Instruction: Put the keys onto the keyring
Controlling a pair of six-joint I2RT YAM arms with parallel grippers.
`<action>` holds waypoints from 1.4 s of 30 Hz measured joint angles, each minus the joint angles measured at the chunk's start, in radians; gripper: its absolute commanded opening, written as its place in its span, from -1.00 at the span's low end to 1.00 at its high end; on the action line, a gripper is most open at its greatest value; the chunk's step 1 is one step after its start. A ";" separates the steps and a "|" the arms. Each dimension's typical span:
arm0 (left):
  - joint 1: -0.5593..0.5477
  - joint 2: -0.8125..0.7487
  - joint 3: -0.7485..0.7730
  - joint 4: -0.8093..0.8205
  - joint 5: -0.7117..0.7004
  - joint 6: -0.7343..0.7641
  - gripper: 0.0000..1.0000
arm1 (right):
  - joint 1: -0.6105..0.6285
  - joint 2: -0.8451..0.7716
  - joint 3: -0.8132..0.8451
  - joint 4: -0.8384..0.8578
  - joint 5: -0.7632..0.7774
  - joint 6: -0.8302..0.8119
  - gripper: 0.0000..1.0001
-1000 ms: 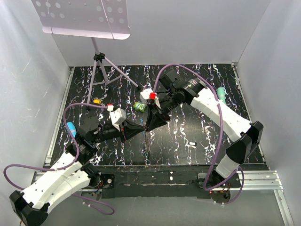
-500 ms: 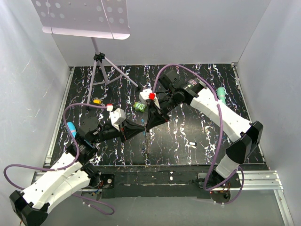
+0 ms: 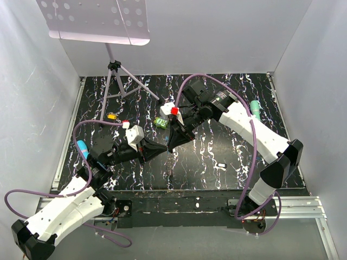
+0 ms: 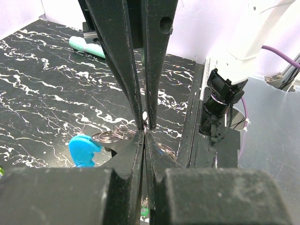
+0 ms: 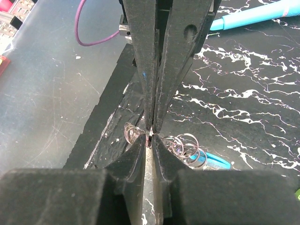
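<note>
**Left gripper** [image 4: 144, 137]: matte black, wedge-shaped fingers pressed flat together. They pinch the keyring [image 4: 112, 136], whose thin silvery wire loops spill out on both sides of the tips.

**Right gripper** [image 5: 150, 139]: the same tapered black fingers, meeting the left gripper tip to tip from the opposite side. Only a hairline slit shows between its pads, and they pinch the keyring's wire there too.

**Keyring:** it is held in the air where the two grippers meet, above the middle of the table [image 3: 227, 146]. Its smooth, bright blue curved clip [image 4: 83, 151] sits just beside the loops. From above the metal is no more than a faint glint. Whether there are any keys on it can't be made out in any view.

**Table:** a black surface veined with white, like marble.
- A lumpy green object [image 3: 160, 123] lies just behind the grippers.
- A teal marker [image 3: 255, 108] lies beside the right arm, which partly covers it.
- A blue marker [image 3: 82, 146] lies near the left edge.

**Background:** a perforated music stand [image 3: 97, 21] on thin tripod legs, its plate cut off at the top.
</note>
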 measured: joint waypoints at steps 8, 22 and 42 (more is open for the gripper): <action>0.000 -0.006 -0.004 0.007 -0.001 -0.006 -1.00 | 0.000 0.000 0.000 0.008 -0.002 0.008 -0.75; 0.000 -0.043 -0.045 0.025 -0.009 0.011 -1.00 | -0.002 -0.002 0.000 0.003 0.008 0.036 -0.19; 0.000 -0.028 0.056 -0.200 0.154 0.381 -1.00 | -0.364 -0.229 -0.182 -0.034 0.028 0.006 -0.17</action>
